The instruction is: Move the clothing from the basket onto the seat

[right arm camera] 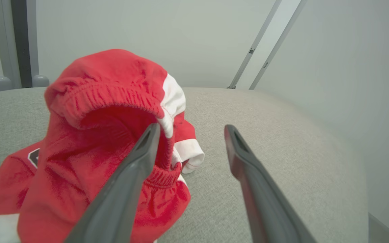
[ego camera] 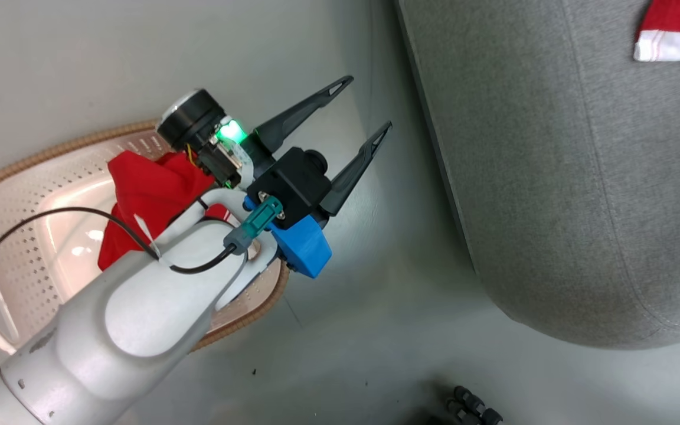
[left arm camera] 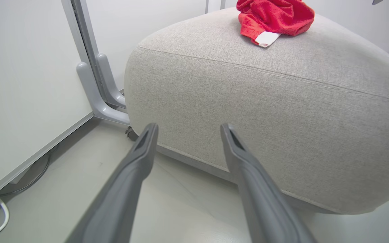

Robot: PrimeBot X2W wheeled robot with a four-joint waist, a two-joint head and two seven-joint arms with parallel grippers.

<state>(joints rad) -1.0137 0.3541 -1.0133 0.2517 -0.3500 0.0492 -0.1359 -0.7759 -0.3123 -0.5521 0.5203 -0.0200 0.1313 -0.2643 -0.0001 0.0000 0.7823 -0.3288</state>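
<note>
One red garment (right arm camera: 106, 111) lies heaped on the seat (right arm camera: 265, 135) just by the right gripper (right arm camera: 190, 130), whose jaws stand apart and empty, while the other garment (ego camera: 145, 189) sits in the basket (ego camera: 51, 154), near the left gripper (ego camera: 368, 102), its jaws likewise spread wide.

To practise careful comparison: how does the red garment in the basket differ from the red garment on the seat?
The basket garment lies bunched inside the basket, partly hidden behind the left arm; the seat garment lies in the open on the seat. The seat garment shows white trim and a gathered waistband; the basket garment shows mostly red with a bit of white. Both are bright red and crumpled.
</note>
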